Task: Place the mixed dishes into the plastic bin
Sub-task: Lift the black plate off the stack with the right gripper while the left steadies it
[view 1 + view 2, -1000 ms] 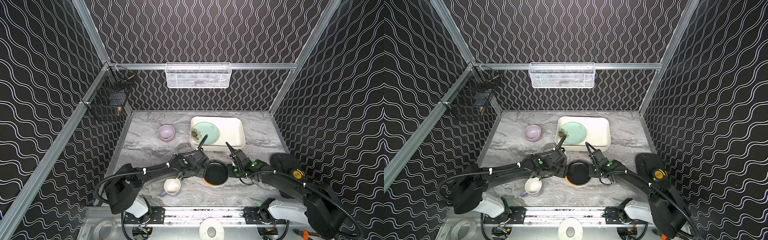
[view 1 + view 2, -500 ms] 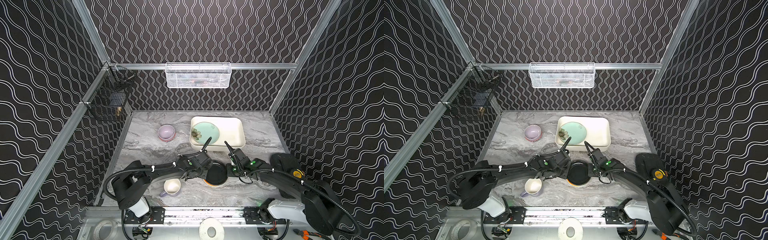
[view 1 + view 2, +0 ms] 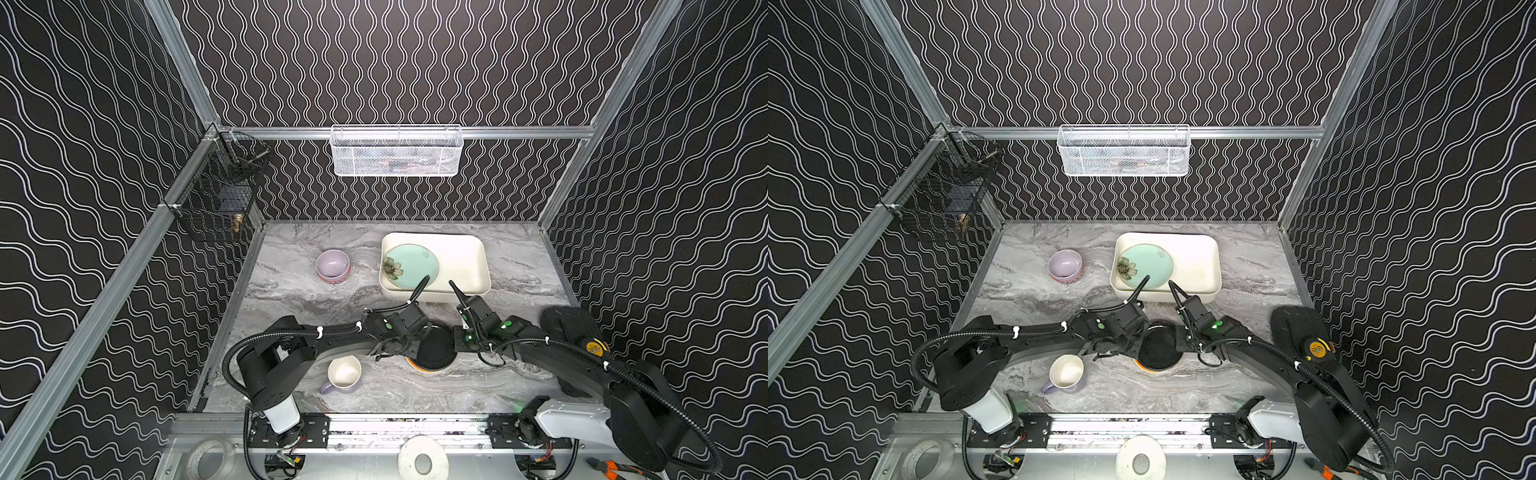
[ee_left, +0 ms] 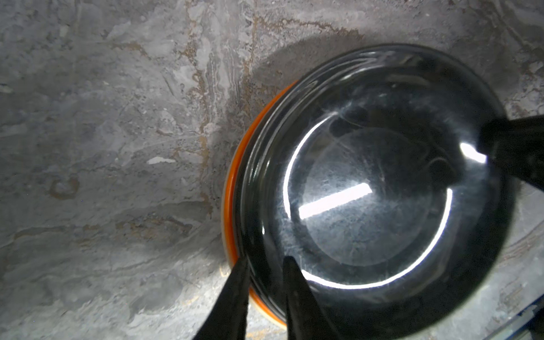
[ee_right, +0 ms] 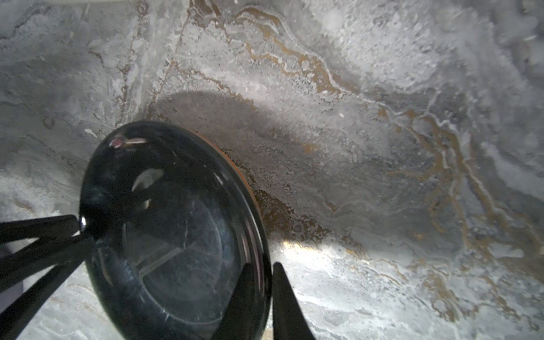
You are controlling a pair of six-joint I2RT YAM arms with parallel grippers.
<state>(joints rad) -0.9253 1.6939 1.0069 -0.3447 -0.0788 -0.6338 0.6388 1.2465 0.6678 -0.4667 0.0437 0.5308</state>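
Marble table (image 3: 311,299) under both my arms. Plastic bin (image 3: 461,262) sits toward the far side, right of centre, w/ the mint plate (image 3: 411,266) lying in its left half, flower print by the plate's left edge. The bin's right half is bare.

Black plate (image 3: 434,347) is near-centre on the table, a bit in front of the bin's front wall. It's stacked on the orange plate (image 4: 231,188), which shows only as a thin crescent. Both my grippers are on the black one, opp. sides.

Left gripper (image 4: 265,259): tips nearly together, straddling the black rim. One tip is inside the dish, one outside by the orange edge — closing on it, as far as my wrist cam shows. Right gripper (image 5: 262,263): same, narrow gap w/ the rim btwn the tips, not gripped yet. Can't tell if the plate is lifted off the orange one.

Lilac bowl (image 3: 332,264) nests in the red-patterned bowl (image 3: 334,279), left of the bin and apart from it. Lavender mug (image 3: 344,374) stands upright by the near edge — just beside my left forearm, handle to the near-left.
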